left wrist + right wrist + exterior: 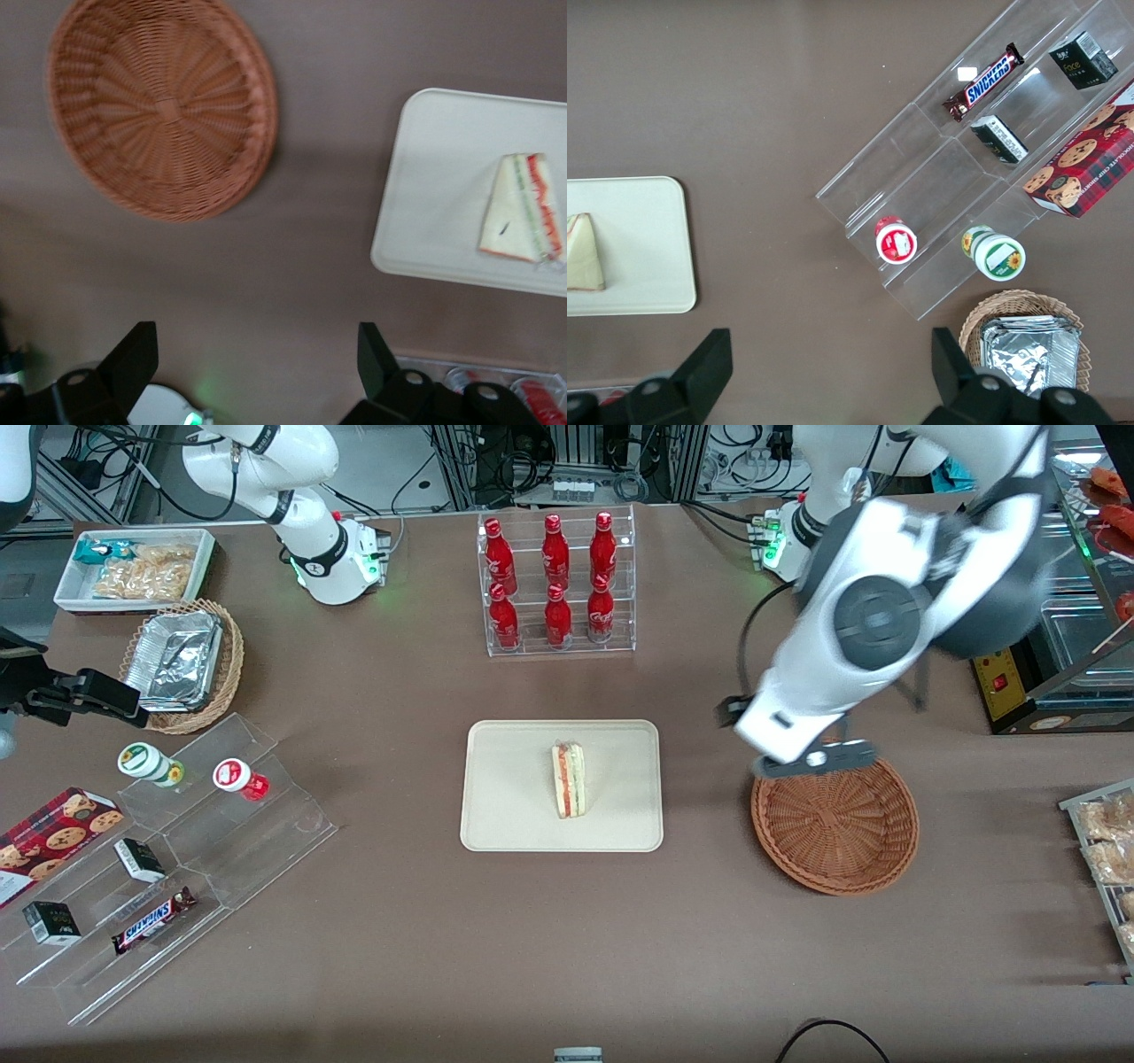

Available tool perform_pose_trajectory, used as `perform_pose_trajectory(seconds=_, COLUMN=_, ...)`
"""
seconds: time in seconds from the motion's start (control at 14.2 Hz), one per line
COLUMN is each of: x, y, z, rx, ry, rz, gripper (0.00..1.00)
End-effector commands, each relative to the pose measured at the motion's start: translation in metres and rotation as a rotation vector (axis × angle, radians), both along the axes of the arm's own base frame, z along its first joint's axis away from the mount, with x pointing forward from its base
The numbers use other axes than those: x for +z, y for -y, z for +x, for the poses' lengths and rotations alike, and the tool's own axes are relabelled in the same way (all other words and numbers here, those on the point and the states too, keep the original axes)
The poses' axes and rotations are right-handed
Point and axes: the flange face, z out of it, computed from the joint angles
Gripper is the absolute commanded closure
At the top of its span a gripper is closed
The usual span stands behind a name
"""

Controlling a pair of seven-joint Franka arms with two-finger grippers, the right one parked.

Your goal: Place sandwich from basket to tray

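Sandwich (568, 780) sits on tray (514, 815), basket (834, 828) empty. Gripper (257, 359) open, holding nothing, above basket's rim; sandwich stands near the tray's middle.

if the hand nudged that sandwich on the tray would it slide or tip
Probably tip: the sandwich stands on its edge on the smooth tray. Its layers look soft, so it may squash. The open hand is above the table near the basket.

- basket (834, 828): reddish-brown woven wicker, rough
- tray (514, 815): cream, matt, smooth
- sandwich (569, 780): soft white bread in clear wrap
- gripper (257, 367), above the table: open fingers of matt black plastic
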Motion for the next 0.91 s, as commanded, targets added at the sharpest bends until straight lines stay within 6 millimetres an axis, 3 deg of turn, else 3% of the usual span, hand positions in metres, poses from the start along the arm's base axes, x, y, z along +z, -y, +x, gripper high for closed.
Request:
perform_pose_trajectory(seconds=0.0, x=0.037, y=-0.055, z=-0.017, rx=-0.007, ry=-0.017, rz=-0.025, gripper=0.00)
perform_pose_trajectory(seconds=0.35, x=0.071, y=-0.120, z=-0.023, rx=-0.035, ry=-0.003, rz=-0.068, gripper=0.00)
perform_pose_trajectory(seconds=0.49, x=0.083, y=-0.137, z=-0.026, rx=-0.034, ry=0.017, rz=-0.096, gripper=0.00)
perform_pose_trajectory(seconds=0.84, x=0.108, y=-0.155, z=-0.035, rx=-0.021, ry=0.067, rz=-0.099, gripper=0.00)
